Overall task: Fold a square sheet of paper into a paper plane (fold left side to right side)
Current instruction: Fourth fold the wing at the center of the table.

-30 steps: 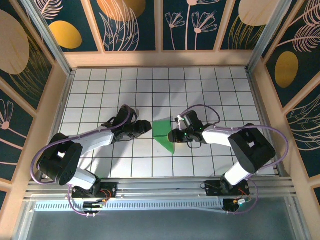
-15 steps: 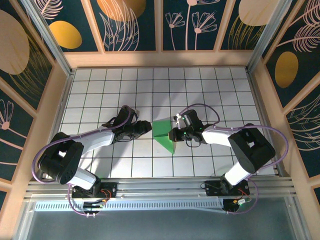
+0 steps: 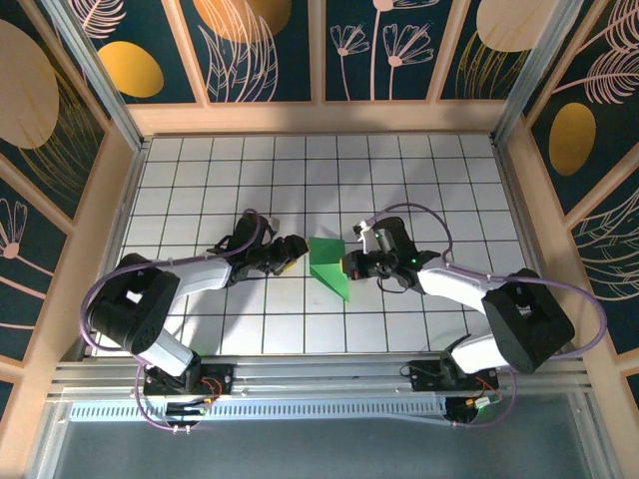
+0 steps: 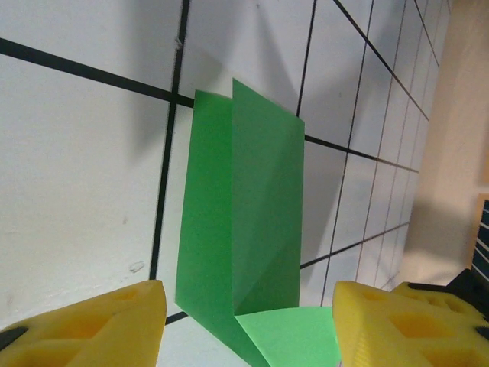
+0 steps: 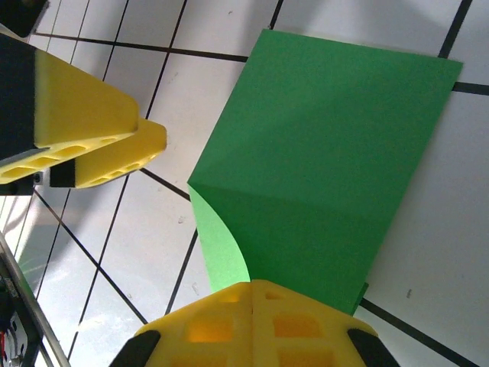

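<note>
Nearest, along the front edge, a metal rail [image 3: 319,384] with both arm bases bolted side by side. From there, left arm [image 3: 190,274] and right arm [image 3: 469,284] stretched low and inward over the white gridded surface [image 3: 419,180], meeting near its middle, with purple cables looped along each.

Between the two, the square sheet of paper [image 3: 327,267]: bright green, partly folded, broad at the far end and narrowing to a point toward the bases. Lying near the centre of the surface, with the left fingers [image 3: 291,250] just beside its left edge and the right fingers [image 3: 350,265] at its right edge.

On the left, fingers spread apart and not touching the paper. From the left wrist, yellow pads [image 4: 88,321] low at either side and the sheet [image 4: 244,214] in the gap ahead, creased lengthwise into two panels, with a paler flap at the near end.

On the right, fingers pressed together, pinching the sheet's edge. From the right wrist, yellow fingers [image 5: 252,325] closed at the bottom and a pale curled flap of the paper [image 5: 328,153] running up into them. The rest partly raised off the tiles, with one crease across it. Beyond, the left fingers [image 5: 92,130], clear of the paper.

Farther back, more white tiles, then a wooden frame and dark patterned wall panels [image 3: 270,50].
</note>
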Available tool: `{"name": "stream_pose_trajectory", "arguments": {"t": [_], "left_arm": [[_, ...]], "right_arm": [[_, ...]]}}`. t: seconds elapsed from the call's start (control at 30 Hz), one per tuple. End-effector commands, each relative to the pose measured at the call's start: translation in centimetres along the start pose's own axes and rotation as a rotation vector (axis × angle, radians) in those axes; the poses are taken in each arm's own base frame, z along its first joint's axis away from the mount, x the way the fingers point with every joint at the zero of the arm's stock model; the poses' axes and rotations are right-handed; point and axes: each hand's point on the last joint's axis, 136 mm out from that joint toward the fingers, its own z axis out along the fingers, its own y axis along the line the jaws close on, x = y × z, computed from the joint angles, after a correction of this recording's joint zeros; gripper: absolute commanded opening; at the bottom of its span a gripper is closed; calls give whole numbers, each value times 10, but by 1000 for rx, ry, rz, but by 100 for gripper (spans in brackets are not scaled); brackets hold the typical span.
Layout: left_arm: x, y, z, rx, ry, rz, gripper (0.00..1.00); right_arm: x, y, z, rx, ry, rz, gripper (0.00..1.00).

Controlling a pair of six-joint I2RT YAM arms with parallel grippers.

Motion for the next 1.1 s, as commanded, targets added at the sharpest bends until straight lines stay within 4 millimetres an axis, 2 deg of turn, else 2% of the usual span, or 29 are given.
{"name": "stream_pose_trajectory", "arguments": {"t": [0.0, 0.2, 0.23, 0.53, 0.7, 0.93, 1.07], "left_arm": [[-2, -17, 6, 89, 29, -5, 59], [-1, -23, 19, 121, 84, 4, 57], [0, -17, 25, 109, 96, -3, 56], [-4, -14, 47, 108, 140, 0, 48], [-5, -5, 55, 81, 145, 2, 36], [-9, 2, 53, 28, 118, 29, 12], [-9, 0, 48, 23, 100, 31, 4]], "right_arm": [[-3, -1, -7, -3, -34, 13, 0], [-5, 0, -10, -15, -51, 17, 0], [-4, 0, -10, -15, -48, 18, 0], [-3, -1, -10, -14, -49, 23, 0], [-2, -3, -10, -13, -48, 27, 0], [-1, -10, -10, 22, -49, 41, 0], [-5, -18, -13, 83, -55, 49, 11]]}}
